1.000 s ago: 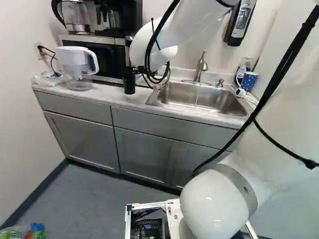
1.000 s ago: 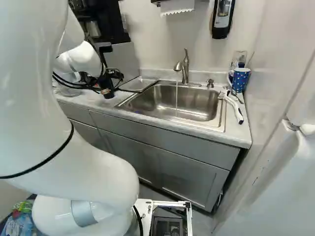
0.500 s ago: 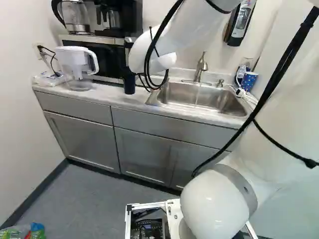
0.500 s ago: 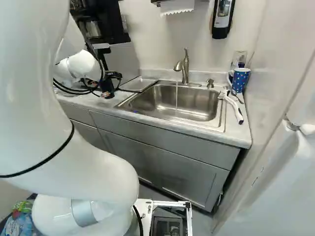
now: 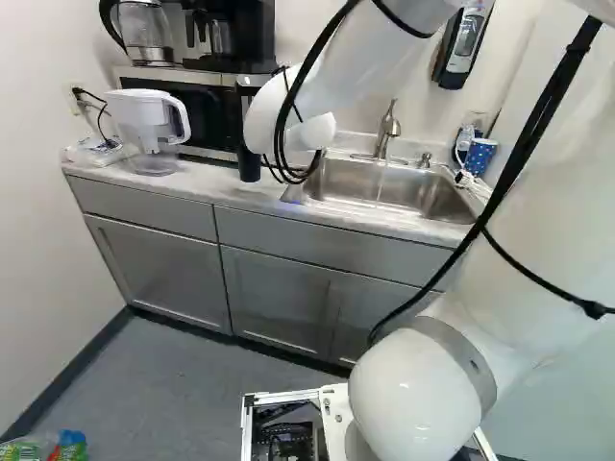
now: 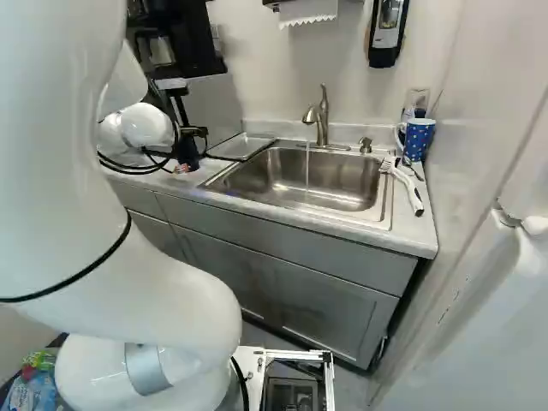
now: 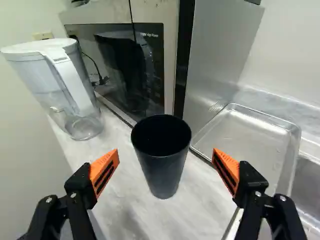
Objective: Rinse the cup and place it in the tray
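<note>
The gripper [image 7: 166,158] had its jaws spread wide, one to either side of the line to the cup [image 7: 162,160], with nothing pinched between the pads [image 7: 107,160]. The cup stood upright on the counter [image 7: 125,220], mouth up, ahead of the jaws and a little closer to the one on the pitcher [image 7: 60,85] side.

The step in hand looked to be the grasp, with rinsing and placing still to do. Done well, it called for centring the cup first, so that both pads would meet it together and neither would nudge it over. Its walls narrowed towards the foot, so a hold well below the rim, pads square to the side, promised least slip.

The microwave [image 7: 117,65] stood close beyond the cup, leaving little room to overshoot. The tray [image 7: 250,145] lay just past the other jaw, so a straight lift would best clear its edge before swinging to the sink [image 6: 317,180], where water [image 6: 307,167] ran from the tap [image 6: 323,120].
</note>
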Controlling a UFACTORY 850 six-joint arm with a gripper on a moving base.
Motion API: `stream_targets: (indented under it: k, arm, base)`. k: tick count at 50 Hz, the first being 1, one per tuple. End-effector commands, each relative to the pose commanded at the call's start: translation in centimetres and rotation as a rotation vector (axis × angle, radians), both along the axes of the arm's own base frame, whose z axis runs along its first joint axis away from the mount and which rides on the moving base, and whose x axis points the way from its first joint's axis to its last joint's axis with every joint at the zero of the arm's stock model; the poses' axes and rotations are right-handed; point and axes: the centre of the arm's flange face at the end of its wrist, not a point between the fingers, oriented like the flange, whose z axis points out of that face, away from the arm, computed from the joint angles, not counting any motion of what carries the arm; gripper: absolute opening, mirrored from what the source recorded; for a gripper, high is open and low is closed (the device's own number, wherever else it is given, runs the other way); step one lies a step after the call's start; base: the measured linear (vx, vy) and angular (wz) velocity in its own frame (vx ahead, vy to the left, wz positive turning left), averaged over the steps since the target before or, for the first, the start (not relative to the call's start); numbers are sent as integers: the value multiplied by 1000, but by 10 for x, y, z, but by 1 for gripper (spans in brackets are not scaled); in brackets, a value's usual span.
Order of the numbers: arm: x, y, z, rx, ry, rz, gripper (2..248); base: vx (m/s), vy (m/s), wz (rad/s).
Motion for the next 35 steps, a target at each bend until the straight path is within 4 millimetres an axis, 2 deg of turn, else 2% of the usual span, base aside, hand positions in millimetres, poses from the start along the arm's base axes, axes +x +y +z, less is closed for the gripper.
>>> stream_targets:
  k: [28,35]
  arm:
    - [2,10,-30,-23,52,19,247]
    - [2,10,-30,-23,52,18,247]
  base:
    - [0,0,0]
    - [0,0,0]
